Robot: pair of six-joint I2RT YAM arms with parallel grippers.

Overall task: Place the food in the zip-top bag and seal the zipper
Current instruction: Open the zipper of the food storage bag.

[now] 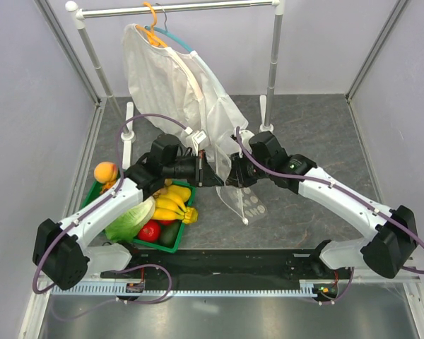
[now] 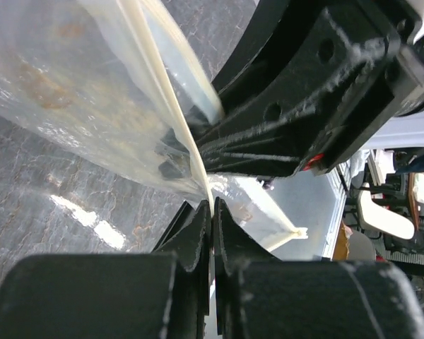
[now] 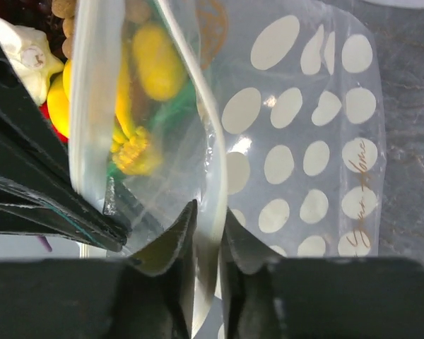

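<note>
clear zip-top bag [image 3: 304,141] clamped in left jaws, right jaws astride rim, grip unclear

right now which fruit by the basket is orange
The peach at the green basket's far-left corner; the bananas are yellow, the ball near them red.

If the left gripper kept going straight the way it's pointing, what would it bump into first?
Probably the right gripper, facing it just ahead. Only the zip-top bag edge, pinched by the left gripper, lies between them.
</note>
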